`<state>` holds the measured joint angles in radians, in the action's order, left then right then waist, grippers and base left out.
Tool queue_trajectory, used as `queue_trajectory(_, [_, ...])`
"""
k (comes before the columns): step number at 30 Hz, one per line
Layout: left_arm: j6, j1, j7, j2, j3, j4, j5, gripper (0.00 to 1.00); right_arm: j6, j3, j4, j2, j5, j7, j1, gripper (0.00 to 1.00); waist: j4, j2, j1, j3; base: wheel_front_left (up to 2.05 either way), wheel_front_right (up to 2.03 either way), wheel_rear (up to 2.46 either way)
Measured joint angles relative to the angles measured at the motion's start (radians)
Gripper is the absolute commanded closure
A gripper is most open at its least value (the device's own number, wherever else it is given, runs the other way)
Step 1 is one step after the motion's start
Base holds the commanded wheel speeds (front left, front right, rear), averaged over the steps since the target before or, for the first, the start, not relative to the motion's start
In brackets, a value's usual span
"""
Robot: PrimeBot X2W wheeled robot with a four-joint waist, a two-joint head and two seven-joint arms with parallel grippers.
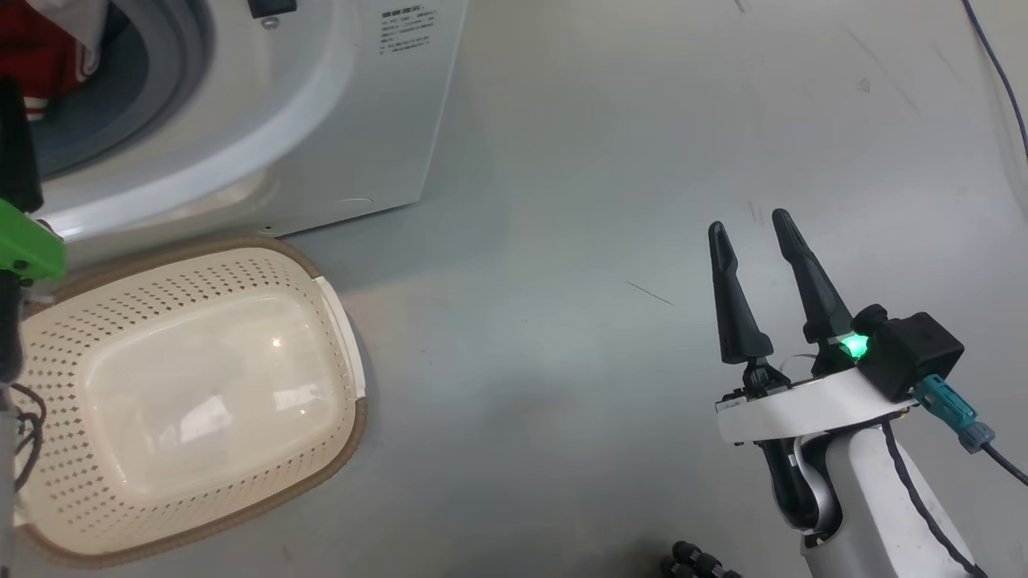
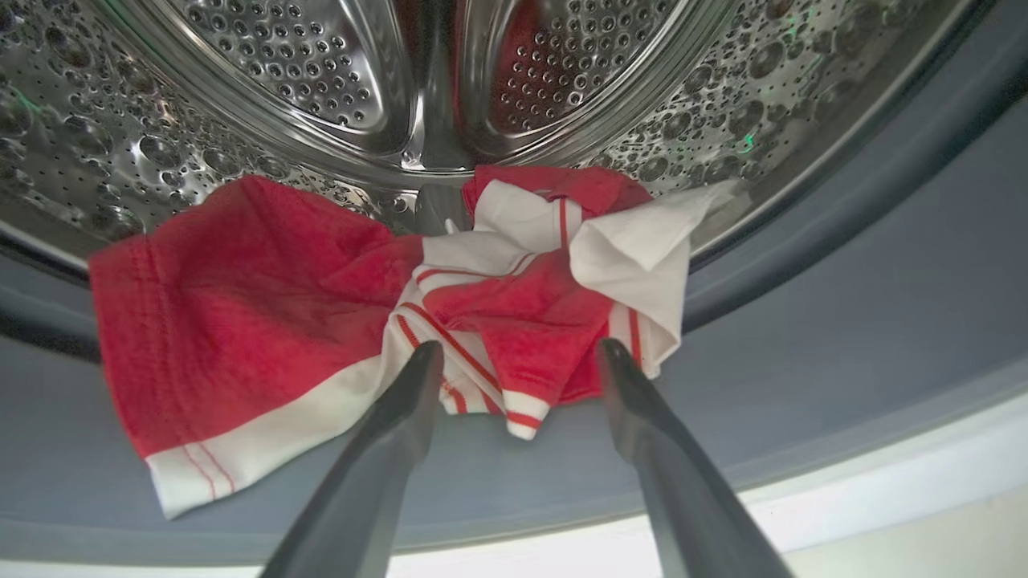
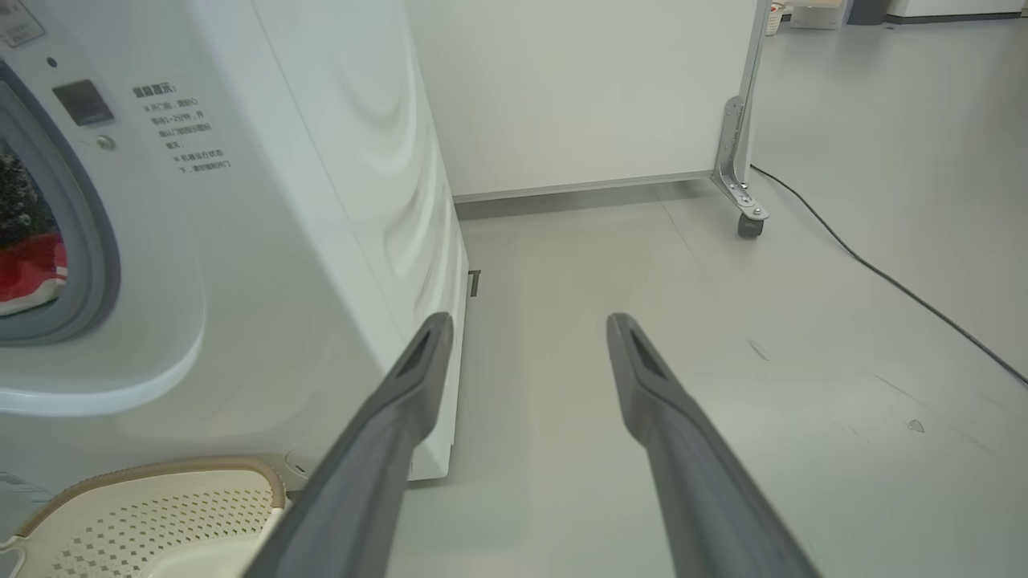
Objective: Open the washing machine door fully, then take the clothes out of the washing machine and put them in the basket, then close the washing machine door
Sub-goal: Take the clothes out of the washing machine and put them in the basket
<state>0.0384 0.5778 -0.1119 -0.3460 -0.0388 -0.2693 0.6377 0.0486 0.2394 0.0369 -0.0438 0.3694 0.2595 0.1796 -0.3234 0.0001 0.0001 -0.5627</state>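
The clothes (image 2: 257,305) lie in the washing machine (image 1: 337,120), spilling from its drum (image 2: 305,56) onto its grey ring (image 2: 843,321). The left end effector (image 2: 520,345), fingers apart, reaches into the machine's mouth at the bundle. The right end effector (image 1: 750,222), fingers apart, hangs over the floor (image 1: 562,361) beside the machine. The basket (image 1: 359,433) sits before the machine's front.

The clothes (image 2: 241,305) lie in the washing machine (image 1: 345,136), at its mouth; the basket (image 1: 344,325) sits on the floor (image 1: 562,401) just before it.
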Motion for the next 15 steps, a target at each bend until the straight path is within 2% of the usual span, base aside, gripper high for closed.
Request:
queue_trajectory(9, [-0.035,0.077,-0.051,-0.042,0.005,-0.087,-0.024,0.0,-0.025,0.027,-0.014,0.001,0.02,0.0,0.019,0.0,-0.062,0.0,0.0,-0.046,0.0,0.0,0.0])
queue_trajectory(15, [-0.044,0.128,-0.064,-0.044,0.001,-0.126,-0.032,0.0,-0.034,0.035,-0.017,0.002,0.028,0.0,0.022,0.0,-0.09,0.0,0.0,-0.068,0.0,0.0,0.0])
